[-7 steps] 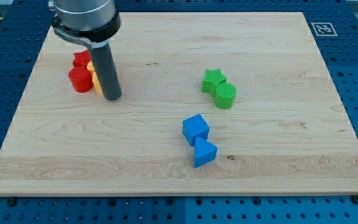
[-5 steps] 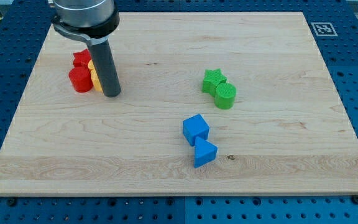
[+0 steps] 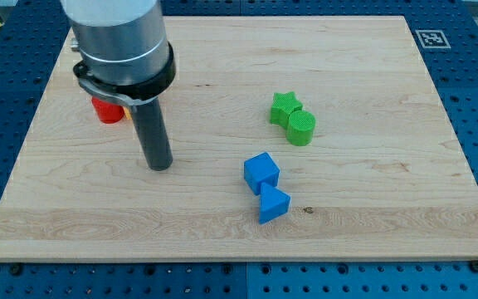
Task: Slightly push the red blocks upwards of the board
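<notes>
My tip (image 3: 160, 164) rests on the table (image 3: 372, 224), down and to the view's right of the red blocks. There are no fingers on this arm, only the straight dark rod, so nothing is held or clamped; the tip touches no block at this moment and stands clear of all of them.

Only one red block (image 3: 104, 110) shows, a rounded red piece peeking out at the view's left edge of the arm's grey body. The rest of that cluster is hidden behind the arm, so I cannot tell how many red pieces lie there, or whether anything else sits among them; a faint sliver of orange-yellow just beside the red may be another block, but it is too small to be sure.

The relation that matters: the red block lies up and to the view's left of my tip. To send it toward the view's top, the tip should probably come in beneath it, at the view's bottom side, and as judged from here it is already lower than the block but offset to the right.

Well apart at the view's right are a green star (image 3: 285, 105) touching a green cylinder (image 3: 300, 127), and below them a blue cube (image 3: 261, 173) touching a blue wedge-like block (image 3: 273, 203).
</notes>
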